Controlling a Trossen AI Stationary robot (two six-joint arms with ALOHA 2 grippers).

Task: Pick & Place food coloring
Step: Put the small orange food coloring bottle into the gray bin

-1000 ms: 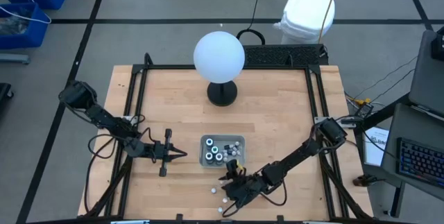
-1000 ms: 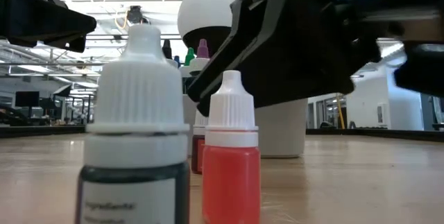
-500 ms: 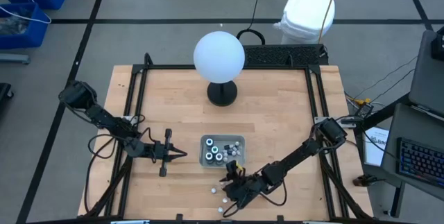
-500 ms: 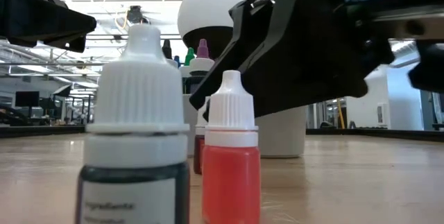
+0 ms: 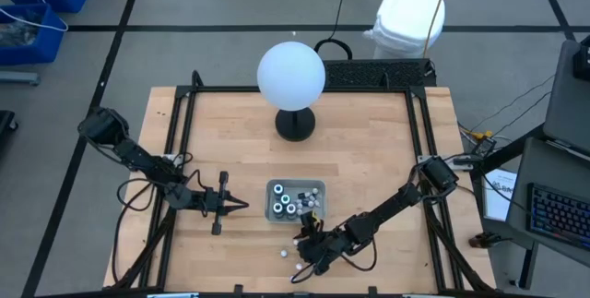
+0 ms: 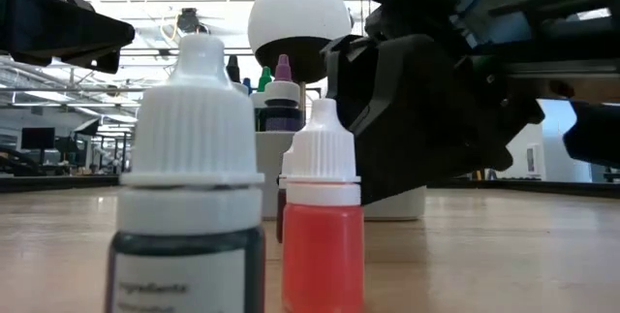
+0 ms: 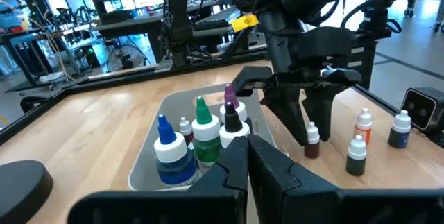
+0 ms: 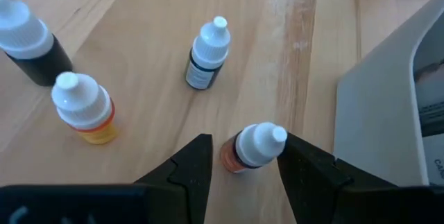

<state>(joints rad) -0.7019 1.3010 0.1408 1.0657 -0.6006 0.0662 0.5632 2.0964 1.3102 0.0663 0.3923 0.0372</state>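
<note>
1. High view: the white globe (image 5: 290, 75) stands at the table's (image 5: 369, 150) far middle.
2. Grey tray (image 5: 273, 190), near the middle of the table, holds several food coloring bottles (image 5: 289, 204); others stand loose on the wood beside it.
3. Right gripper (image 8: 241, 156) is low beside the tray, fingers parted around a small orange bottle (image 8: 251, 148), not yet pinching it.
4. Left gripper (image 5: 240, 205) waits left of the tray, pinched closed and empty.

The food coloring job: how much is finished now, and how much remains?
Done: several bottles stand in the grey tray. In hand: the right gripper is lowered around a small red bottle on the table beside the tray, fingers not closed on it. Left: three more bottles stand loose nearby. The left gripper waits shut beside the tray.
</note>
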